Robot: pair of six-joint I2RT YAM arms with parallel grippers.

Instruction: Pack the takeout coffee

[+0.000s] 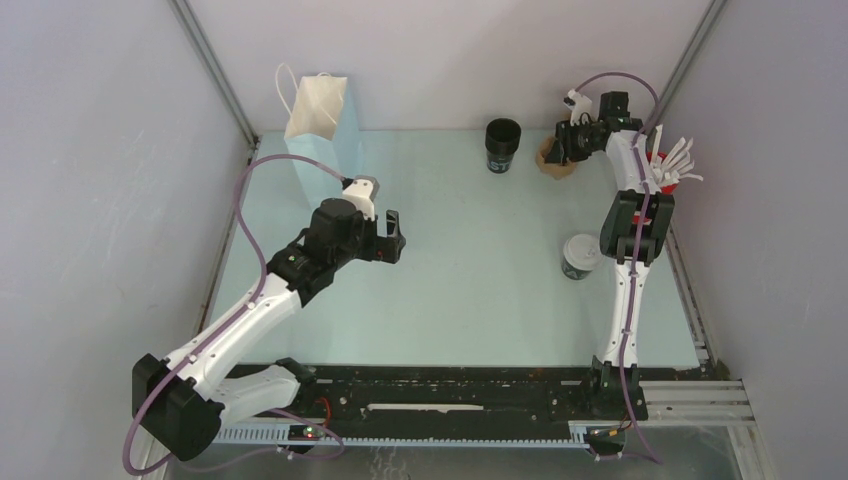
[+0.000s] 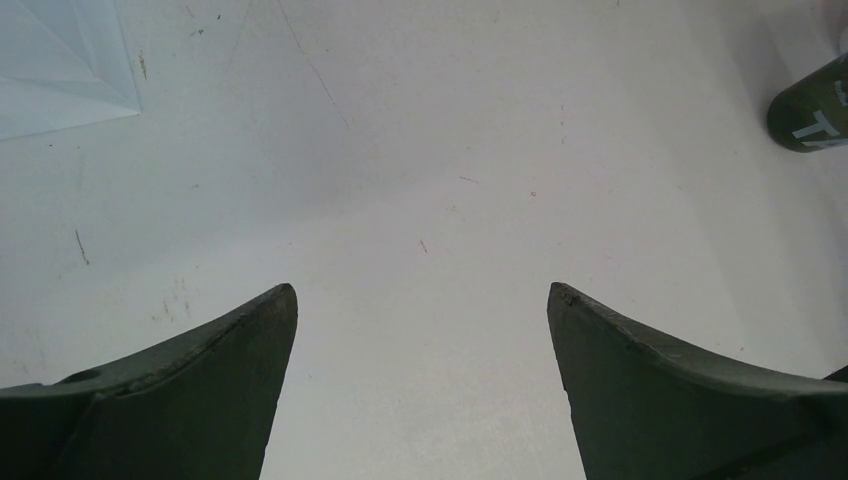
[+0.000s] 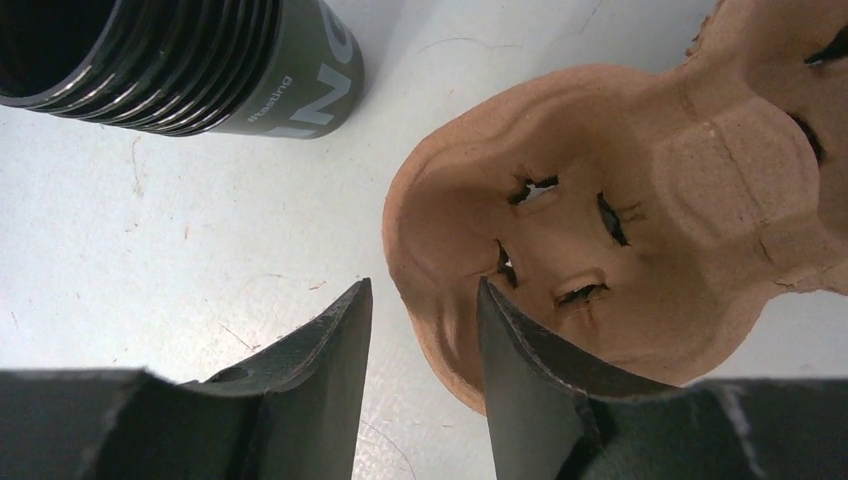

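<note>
The takeout coffee (image 1: 581,256), a black cup with a white domed lid, stands upright on the table at the right, beside the right arm. My right gripper (image 1: 568,140) is far back at a brown pulp cup carrier (image 1: 555,162). In the right wrist view the gripper (image 3: 422,290) is narrowly open. One finger is inside the carrier's (image 3: 620,200) near pocket and the other is outside, with the rim between them and a gap on the outer side. My left gripper (image 1: 392,238) is open and empty over the table's left middle; it also shows in the left wrist view (image 2: 422,290).
A pale blue and white paper bag (image 1: 318,125) stands at the back left; its corner shows in the left wrist view (image 2: 60,60). A stack of lidless black cups (image 1: 503,145) stands left of the carrier, also seen from the wrists (image 3: 180,60) (image 2: 815,105). A red cup of white sticks (image 1: 670,172) is at the right wall.
</note>
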